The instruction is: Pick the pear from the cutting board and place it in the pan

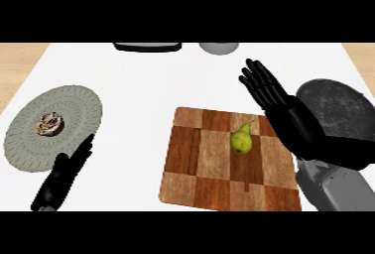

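The small yellow-green pear [243, 139] lies on the checkered brown wooden cutting board [198, 168], toward its right half, stem pointing up and to the right, with bare board on all sides of it. The right hand [273, 94] stands over the board's upper right corner, fingers straight and spread, holding nothing, apart from the pear. The dark grey round pan [338, 106] sits just beyond the board's right edge, partly covered by the right forearm. The left hand [67, 171] rests near the lower left, fingers extended, empty, overlapping the rim of a grey round plate [73, 106] that carries a small brown item [50, 123]. White counter [147, 79] lies bare between plate and board.
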